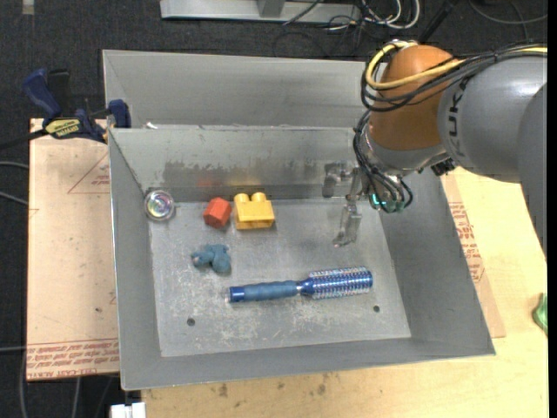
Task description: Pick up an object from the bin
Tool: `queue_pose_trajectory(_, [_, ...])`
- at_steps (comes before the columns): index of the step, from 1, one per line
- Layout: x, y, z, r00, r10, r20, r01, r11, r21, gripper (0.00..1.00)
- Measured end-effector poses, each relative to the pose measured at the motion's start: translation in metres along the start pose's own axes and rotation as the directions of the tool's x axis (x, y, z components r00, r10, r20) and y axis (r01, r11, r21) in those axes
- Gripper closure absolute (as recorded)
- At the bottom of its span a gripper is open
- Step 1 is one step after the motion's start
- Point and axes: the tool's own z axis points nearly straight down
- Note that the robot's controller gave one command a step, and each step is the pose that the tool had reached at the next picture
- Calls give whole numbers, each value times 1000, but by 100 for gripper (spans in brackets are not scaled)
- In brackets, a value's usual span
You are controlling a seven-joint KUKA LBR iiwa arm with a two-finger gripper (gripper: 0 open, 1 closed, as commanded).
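My gripper (347,226) hangs in the right half of the bin, near the back wall, with nothing seen in it. Just below it on the bin floor lies a blue hairbrush (300,287), its bristled head pointing right and its handle pointing left. The gripper stands above and slightly behind the brush head, apart from it. A yellow toy brick (253,210) sits to the gripper's left by the back wall.
A small red block (217,212) rests against the yellow brick's left side. Further left a shiny round silver piece (159,204) lies by the left wall. A small grey-blue lump (211,258) lies left of centre. The arm comes in over the right rim.
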Motion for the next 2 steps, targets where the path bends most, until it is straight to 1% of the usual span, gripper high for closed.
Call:
queue_pose_trajectory(1, [99,21,28,999,-50,2,50,999,0,0])
queue_pose_trajectory(2, [146,72,53,977,-215,12,215,977,1,0])
